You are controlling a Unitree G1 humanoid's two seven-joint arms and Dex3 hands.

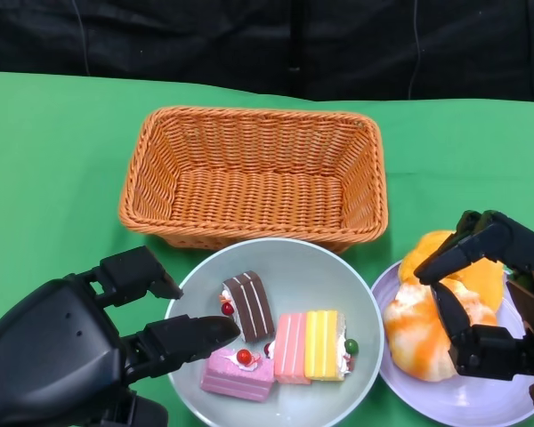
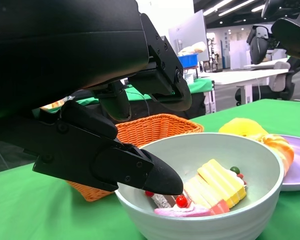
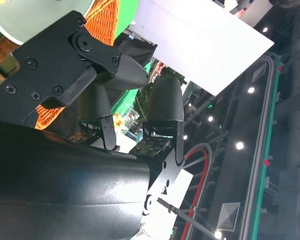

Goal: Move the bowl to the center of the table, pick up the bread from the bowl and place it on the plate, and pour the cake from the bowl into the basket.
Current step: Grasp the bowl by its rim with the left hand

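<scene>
The bowl (image 1: 356, 294) sits on the green desk (image 1: 53, 178) just in front of the basket (image 1: 254, 173), with four little cakes (image 1: 280, 347) inside; it looks hard, smooth and a bit slippery, so the rim is the best place to hold — the cakes look light and would slide out when it tips. The left hand (image 1: 116, 347) has one finger over the rim and holds nothing. The right hand (image 1: 489, 294) hangs nearly closed over the soft bread (image 1: 423, 329) on the plate (image 1: 454, 400), not gripping it — behind the desk is a dark curtain.

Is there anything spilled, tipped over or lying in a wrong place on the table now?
Nothing stands out. The bowl sits upright with the cake pieces inside, the bread lies on the plate, and the basket stands empty behind them.
</scene>
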